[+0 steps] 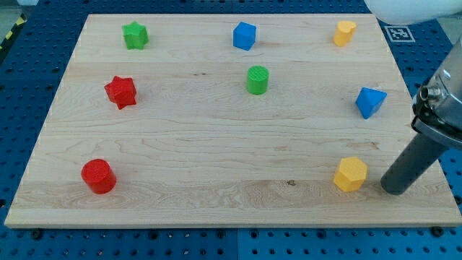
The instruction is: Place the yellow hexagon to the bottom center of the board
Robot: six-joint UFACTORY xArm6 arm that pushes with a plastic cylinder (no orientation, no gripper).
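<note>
Altogether: eight blocks lie on the wooden board [216, 144], all well apart from one another.
Yellow: two — the yellow hexagon [351, 174] near the view's bottom right corner, and a yellow block [345, 32] at the top right, its shape unclear.
Red: two — a red star [120, 92] at the left, a red cylinder [98, 177] at the bottom left.
Green: two — a green star [135, 35] at the top left, a green cylinder [258, 79] near the centre.
Blue: two — a blue cube [245, 35] at top centre, a blue block [370, 102] at the right edge, angular in form.
Tip: one dark rod, with no claw to open or close; its tip [393, 190] rests on the board just right of the yellow hexagon, a narrow gap between them.
</note>
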